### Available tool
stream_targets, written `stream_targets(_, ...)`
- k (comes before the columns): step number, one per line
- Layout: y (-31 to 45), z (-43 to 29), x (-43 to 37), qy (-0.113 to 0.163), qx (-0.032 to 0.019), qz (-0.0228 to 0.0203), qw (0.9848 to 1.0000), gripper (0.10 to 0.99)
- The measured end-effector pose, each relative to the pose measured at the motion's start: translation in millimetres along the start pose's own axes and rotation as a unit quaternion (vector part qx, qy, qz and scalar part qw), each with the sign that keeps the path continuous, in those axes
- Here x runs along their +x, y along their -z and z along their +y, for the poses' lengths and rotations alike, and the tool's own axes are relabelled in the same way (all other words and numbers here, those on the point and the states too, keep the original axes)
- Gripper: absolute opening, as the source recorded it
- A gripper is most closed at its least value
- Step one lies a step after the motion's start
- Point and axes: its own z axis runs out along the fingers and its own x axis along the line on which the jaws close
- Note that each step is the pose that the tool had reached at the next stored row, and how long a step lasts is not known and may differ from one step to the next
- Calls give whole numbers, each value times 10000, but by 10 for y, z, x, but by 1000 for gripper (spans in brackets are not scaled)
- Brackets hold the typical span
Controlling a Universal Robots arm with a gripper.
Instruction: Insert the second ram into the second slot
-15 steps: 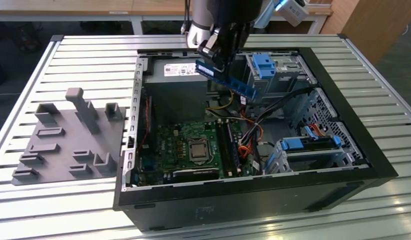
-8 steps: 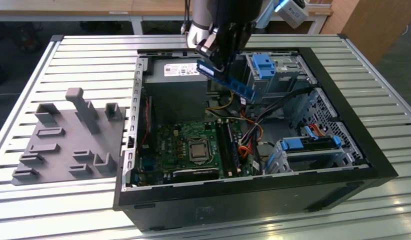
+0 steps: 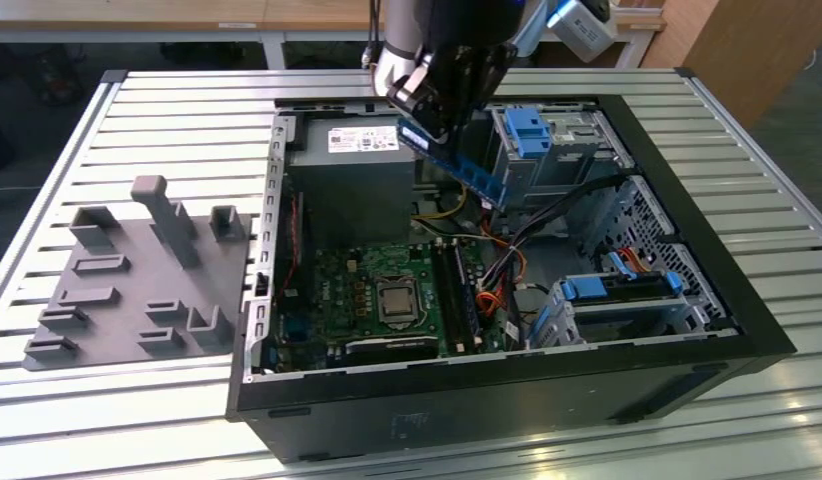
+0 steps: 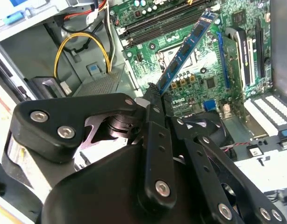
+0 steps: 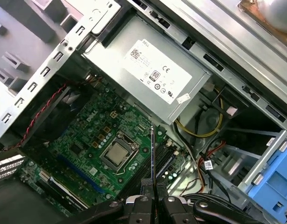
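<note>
Hand (image 3: 427, 122) grasping second ram (image 3: 465, 172), holding it tilted above motherboard (image 3: 344, 285) inside open computer case (image 3: 518, 390) on slatted table (image 3: 184, 110)

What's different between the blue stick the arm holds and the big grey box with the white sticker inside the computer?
The second ram is a thin, narrow blue board with dark chips; the power supply is a bulky grey metal box. The ram hangs tilted over the open case, held near its middle by the jaws of the gripper; the power supply sits mounted in a corner of it. Both are rectangular.
</note>
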Motion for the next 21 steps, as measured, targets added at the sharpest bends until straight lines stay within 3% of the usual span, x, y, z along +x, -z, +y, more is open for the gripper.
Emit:
stream_targets(11,-1,0,0,-517,8,-17,9987,137)
stream_targets(21,-2,0,0,-986,19,-30,9951,137)
